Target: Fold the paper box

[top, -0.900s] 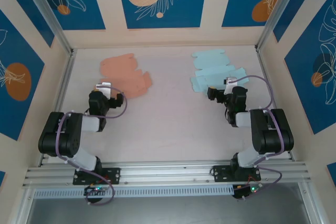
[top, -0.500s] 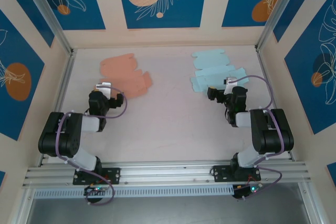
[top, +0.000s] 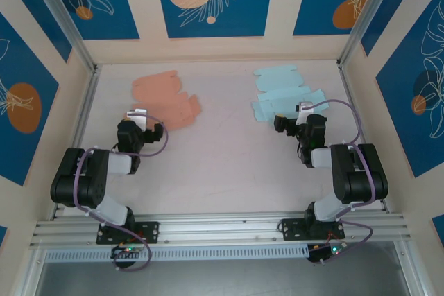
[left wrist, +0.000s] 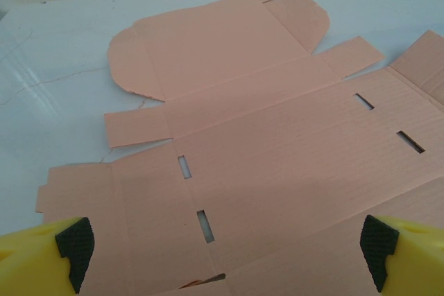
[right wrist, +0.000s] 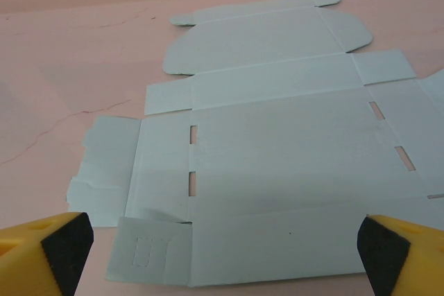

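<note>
From above, the flat orange box blank [top: 165, 102] lies near the desk's [top: 222, 164] far left corner, and the blue blank [top: 281, 95] lies far right. Left wrist: the left gripper [left wrist: 225, 258] gapes wide and empty, probably lined up to grasp the orange sheet's near edge. Right wrist: the right gripper [right wrist: 222, 251] likewise faces the blue one.
</note>
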`<state>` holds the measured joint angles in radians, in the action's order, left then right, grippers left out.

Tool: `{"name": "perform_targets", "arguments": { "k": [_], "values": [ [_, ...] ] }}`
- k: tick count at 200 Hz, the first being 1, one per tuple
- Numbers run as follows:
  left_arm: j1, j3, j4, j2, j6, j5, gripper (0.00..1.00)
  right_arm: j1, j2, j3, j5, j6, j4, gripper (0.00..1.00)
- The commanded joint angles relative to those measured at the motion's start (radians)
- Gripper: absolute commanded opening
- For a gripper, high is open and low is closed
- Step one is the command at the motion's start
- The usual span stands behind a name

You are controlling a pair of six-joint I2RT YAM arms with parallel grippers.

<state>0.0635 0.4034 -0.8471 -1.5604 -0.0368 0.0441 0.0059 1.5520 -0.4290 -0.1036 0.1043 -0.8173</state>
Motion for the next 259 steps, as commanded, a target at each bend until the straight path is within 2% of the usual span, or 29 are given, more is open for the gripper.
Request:
{"name": "perform_targets", "arguments": {
  "k": [1, 23, 41, 62, 98, 113, 128, 166, 215, 259],
  "values": [
    [0.002, -0.005, 0.007, 0.023, -0.016, -0.024, 1.00, -0.005, -0.029, 0.016, 0.012, 0.003, 0.003, 0.99],
    [0.002, 0.005, 0.031, 0.032, -0.020, -0.036, 1.00, -0.005, -0.030, 0.010, 0.011, 0.006, 0.002, 1.00],
    [0.002, 0.015, 0.077, 0.066, -0.029, -0.058, 1.00, 0.001, -0.099, -0.065, -0.038, 0.021, 0.207, 1.00],
    [0.002, 0.006, 0.121, 0.139, -0.013, -0.022, 1.00, -0.002, -0.154, -0.091, -0.079, 0.062, 0.319, 1.00],
    [0.002, 0.023, 0.279, 0.292, 0.040, 0.037, 1.00, 0.039, -0.281, -0.242, -0.095, 0.136, 0.709, 0.99],
    [0.004, 0.030, 0.332, 0.348, 0.089, 0.016, 1.00, 0.088, -0.300, -0.326, -0.121, 0.154, 0.874, 1.00],
    [0.006, 0.039, 0.378, 0.393, 0.128, -0.018, 1.00, 0.154, -0.288, -0.422, -0.200, 0.178, 1.047, 1.00],
    [0.010, 0.041, 0.462, 0.484, 0.226, -0.022, 1.00, 0.313, -0.173, -0.621, -0.346, 0.231, 1.311, 0.99],
    [0.012, 0.045, 0.512, 0.550, 0.303, -0.053, 1.00, 0.446, 0.131, -0.908, -0.472, 0.253, 1.518, 1.00],
    [0.013, 0.059, 0.557, 0.554, 0.310, -0.041, 1.00, 0.468, 0.337, -1.106, -0.442, 0.249, 1.597, 0.96]
  ]
}}
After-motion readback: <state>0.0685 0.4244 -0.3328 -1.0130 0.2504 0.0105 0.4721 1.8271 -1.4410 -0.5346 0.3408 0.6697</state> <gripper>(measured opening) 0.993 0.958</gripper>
